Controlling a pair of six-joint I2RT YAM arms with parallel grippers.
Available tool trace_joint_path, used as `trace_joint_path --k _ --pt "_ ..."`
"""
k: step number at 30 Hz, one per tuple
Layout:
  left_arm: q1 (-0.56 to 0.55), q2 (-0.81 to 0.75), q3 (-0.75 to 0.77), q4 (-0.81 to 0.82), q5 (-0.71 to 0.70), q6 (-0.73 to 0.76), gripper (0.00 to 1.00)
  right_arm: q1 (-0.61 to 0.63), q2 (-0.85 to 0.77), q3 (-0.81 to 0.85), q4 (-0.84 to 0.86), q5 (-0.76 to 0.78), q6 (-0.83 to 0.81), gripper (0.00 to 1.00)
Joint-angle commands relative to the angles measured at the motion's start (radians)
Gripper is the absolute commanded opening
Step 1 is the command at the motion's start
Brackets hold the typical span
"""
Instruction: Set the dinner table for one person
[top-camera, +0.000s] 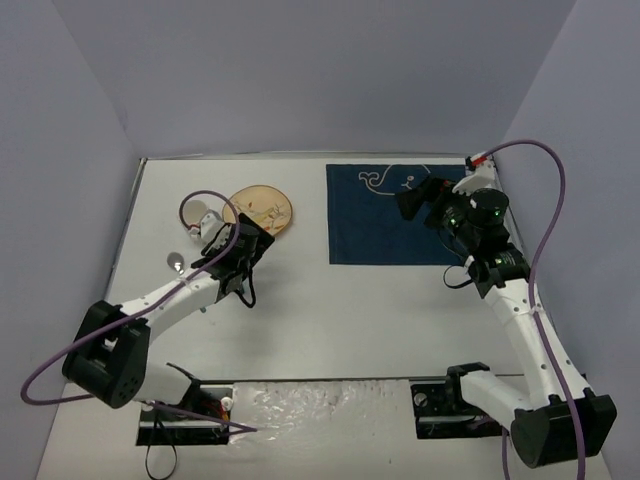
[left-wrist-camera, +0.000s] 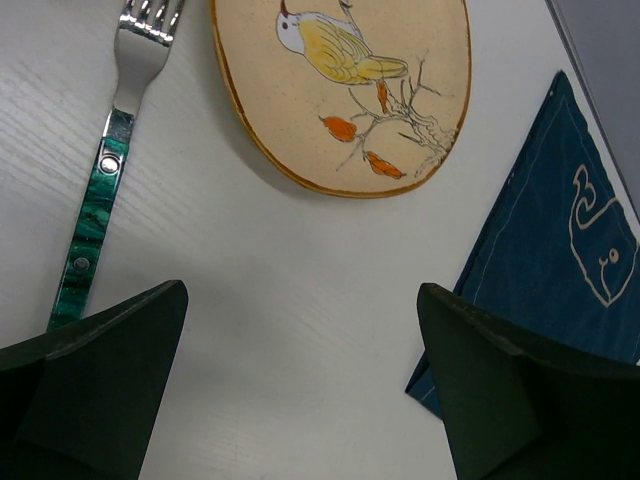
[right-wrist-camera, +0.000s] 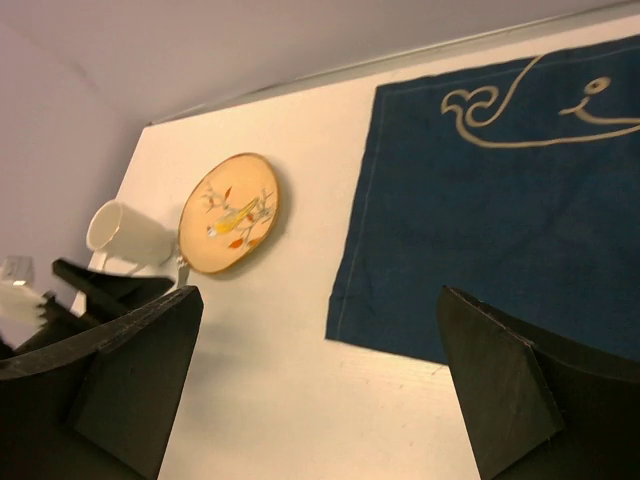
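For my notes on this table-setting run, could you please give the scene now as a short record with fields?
dinner table: white, matte
placemat: navy, whale outline, flat at far right
plate: bird painting, on the table left of the placemat, not touching it
fork: green handle, beside the plate, away from the placemat
mug: white, left of the plate
left gripper: open, empty, near the plate
right gripper: open, empty, above the placemat's right side

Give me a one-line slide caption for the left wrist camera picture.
Open left gripper hovers over the white table, with a green-handled fork, bird plate and navy placemat ahead.
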Motion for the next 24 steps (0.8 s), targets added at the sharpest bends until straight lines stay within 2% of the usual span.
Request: trace_joint_path --k 1,5,10,16,24 --pt "0.008 0.055 -0.034 0.262 -0.149 -0.157 0.97 0.067 -0.032 -0.017 0.084 -0.084 0.039 1.00" --pt "0.006 0.149 -0.019 0.330 -0.186 -0.173 0.97 0.115 -0.044 -0.030 0.084 -0.092 0.036 1.00" --pt "0.008 0.253 -0.004 0.360 -0.220 -0.277 0.97 0.166 -0.045 -0.029 0.084 -0.095 0.024 1.00" --pt "0.006 0.350 0.026 0.407 -0.244 -0.325 0.87 0.190 -0.045 -0.029 0.084 -0.091 0.005 1.00" --pt "0.006 0.463 0.073 0.425 -0.241 -0.388 0.61 0.200 -0.047 -0.028 0.078 -0.083 -0.020 1.00"
